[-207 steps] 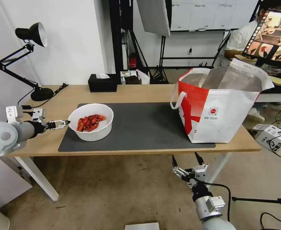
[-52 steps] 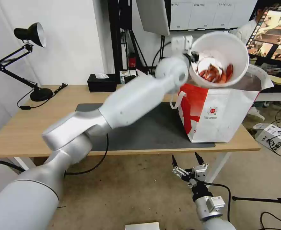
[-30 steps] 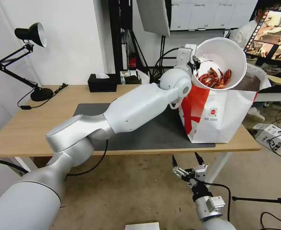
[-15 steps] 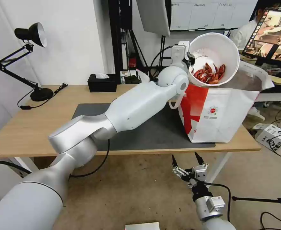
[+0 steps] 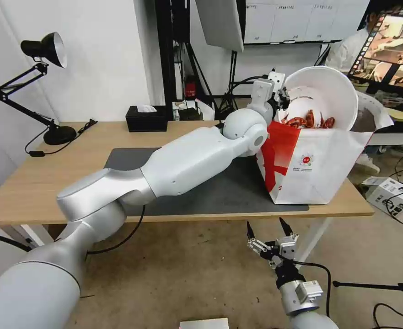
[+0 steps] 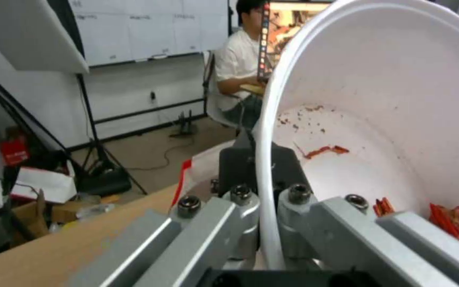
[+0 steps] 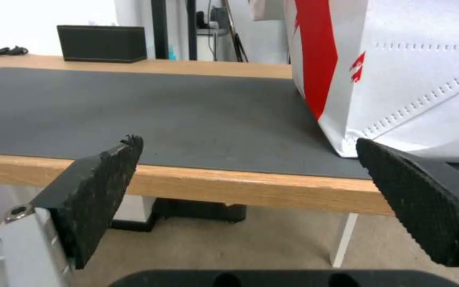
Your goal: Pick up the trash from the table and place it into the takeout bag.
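One arm, the left, stretches to the frame's upper right, its pincer [image 5: 284, 97] clamped on the tilted white bowl [image 5: 329, 93] above the takeout bag [image 5: 318, 157]. Left wrist view shows the rim pinched; the right pincer [image 5: 267, 227] hangs apart below the table [image 5: 36, 183].

white wall [image 5: 100, 59], black desk lamp [image 5: 41, 50], whiteboard [image 5: 297, 20] behind, brownish floor [image 5: 187, 274], monitor [image 5: 389, 50].

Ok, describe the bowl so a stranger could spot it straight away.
Find the big white-and-red takeout bag at the table's right end. In its open top sits a tilted white bowl, gripped by the left pincer. Red crayfish shells lie inside it.
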Available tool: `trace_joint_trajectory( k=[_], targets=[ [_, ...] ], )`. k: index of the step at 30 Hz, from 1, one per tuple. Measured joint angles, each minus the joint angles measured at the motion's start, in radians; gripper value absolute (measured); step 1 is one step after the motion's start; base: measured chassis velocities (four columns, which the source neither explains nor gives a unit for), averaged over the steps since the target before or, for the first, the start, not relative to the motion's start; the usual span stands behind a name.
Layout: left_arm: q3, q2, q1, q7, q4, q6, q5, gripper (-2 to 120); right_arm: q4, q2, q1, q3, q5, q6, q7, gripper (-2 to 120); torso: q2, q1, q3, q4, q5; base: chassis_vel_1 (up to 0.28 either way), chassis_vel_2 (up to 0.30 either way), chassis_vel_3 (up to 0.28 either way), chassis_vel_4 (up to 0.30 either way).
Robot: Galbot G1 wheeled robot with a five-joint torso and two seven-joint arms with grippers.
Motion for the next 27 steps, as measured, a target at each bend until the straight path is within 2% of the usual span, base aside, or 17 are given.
trace_joint_trajectory(
  k=[11,18,20,22,24,25,27],
  targets=[
    [0.038,0.033,0.007,0.045,-0.003,0.027,-0.007,0,0.000,0.000,0.000,0.000,0.000,0.000,0.000,100,0.000,0.000,0.000,0.0000,0.0000,0.000,0.000,0.000,0.000],
    [0.045,0.032,0.014,0.049,-0.003,0.036,-0.004,0,0.000,0.000,0.000,0.000,0.000,0.000,0.000,100,0.000,0.000,0.000,0.0000,0.0000,0.000,0.000,0.000,0.000],
    [0.046,0.032,0.017,0.052,-0.011,0.045,-0.004,9,0.000,0.000,0.000,0.000,0.000,0.000,0.000,100,0.000,0.000,0.000,0.0000,0.0000,0.000,0.000,0.000,0.000],
    [0.046,0.032,0.019,0.054,-0.015,0.050,-0.004,12,0.000,0.000,0.000,0.000,0.000,0.000,0.000,100,0.000,0.000,0.000,0.0000,0.0000,0.000,0.000,0.000,0.000],
    [0.047,0.035,0.022,0.058,-0.027,0.060,-0.013,24,0.000,0.000,0.000,0.000,0.000,0.000,0.000,100,0.000,0.000,0.000,0.0000,0.0000,0.000,0.000,0.000,0.000],
    [0.047,0.035,0.022,0.058,-0.027,0.060,-0.013,24,0.000,0.000,0.000,0.000,0.000,0.000,0.000,100,0.000,0.000,0.000,0.0000,0.0000,0.000,0.000,0.000,0.000],
    [0.048,0.035,0.025,0.055,-0.036,0.069,-0.024,33,0.000,0.000,0.000,0.000,0.000,0.000,0.000,100,0.000,0.000,0.000,0.0000,0.0000,0.000,0.000,0.000,0.000]
  ],
)
